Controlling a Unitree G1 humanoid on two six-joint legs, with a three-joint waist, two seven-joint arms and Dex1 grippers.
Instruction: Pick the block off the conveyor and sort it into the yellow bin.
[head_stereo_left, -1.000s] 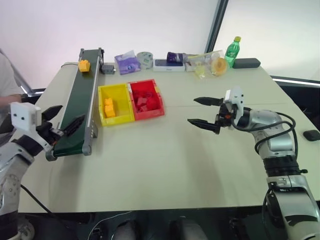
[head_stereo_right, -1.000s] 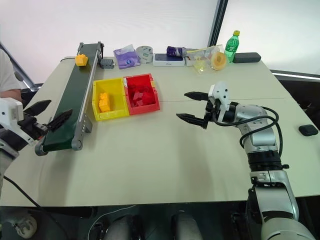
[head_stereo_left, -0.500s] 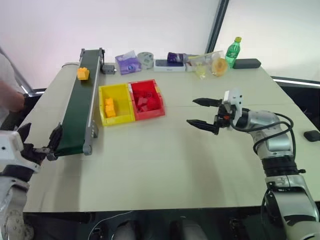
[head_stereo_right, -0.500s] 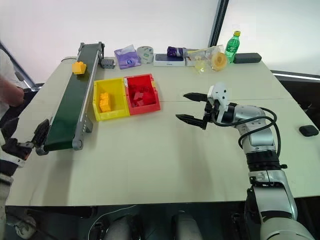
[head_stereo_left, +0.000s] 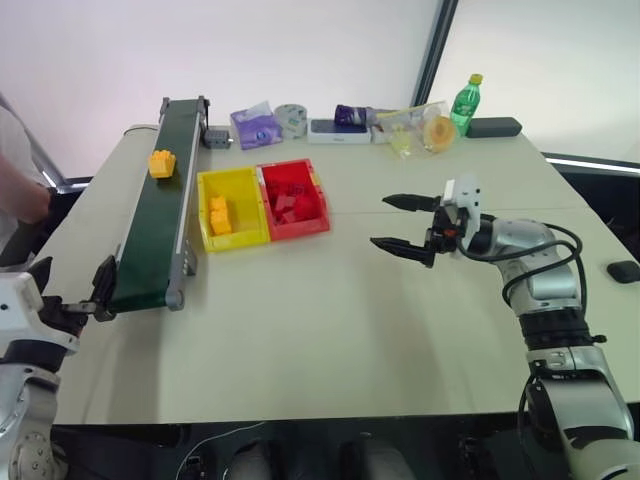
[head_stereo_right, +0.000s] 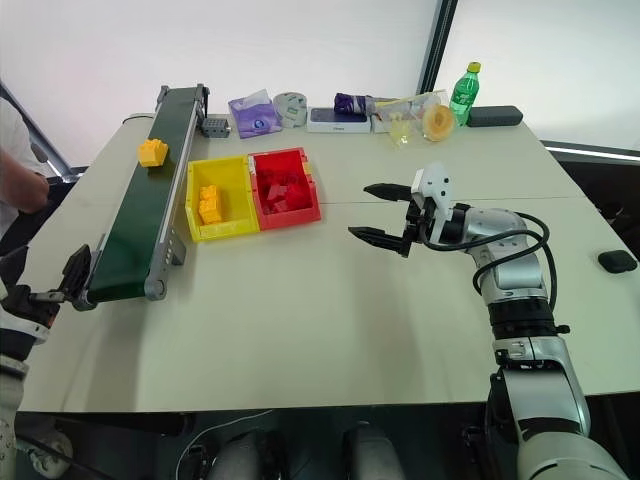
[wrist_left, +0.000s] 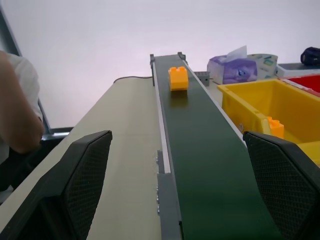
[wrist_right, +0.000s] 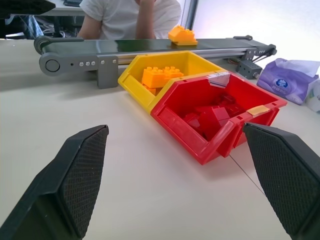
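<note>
The yellow-orange block (head_stereo_left: 161, 163) rides on the dark-green conveyor (head_stereo_left: 150, 235), on its far half; it also shows ahead as the block (wrist_left: 178, 78). My left gripper (head_stereo_left: 72, 280) hangs open just off the belt's near end, in line with the belt and well short of the block. The yellow bin (head_stereo_left: 243, 205) sits to the right of the conveyor with yellow bricks (head_stereo_left: 217, 215) piled in it. My right gripper (head_stereo_left: 380, 221) hovers open and empty over the table, to the right of the bins.
A red bin (head_stereo_left: 300, 230) of red bricks touches the yellow bin's right side. Along the far table edge are a tissue pack (head_stereo_left: 253, 125), a tape roll (head_stereo_left: 290, 118), bags and a green bottle (head_stereo_left: 463, 100). A person (head_stereo_left: 15, 185) sits left of the conveyor.
The block has travelled along the belt towards the near end. My left gripper drew back and down from over the belt's end to just off it, and is still moving. The right gripper stayed put.
</note>
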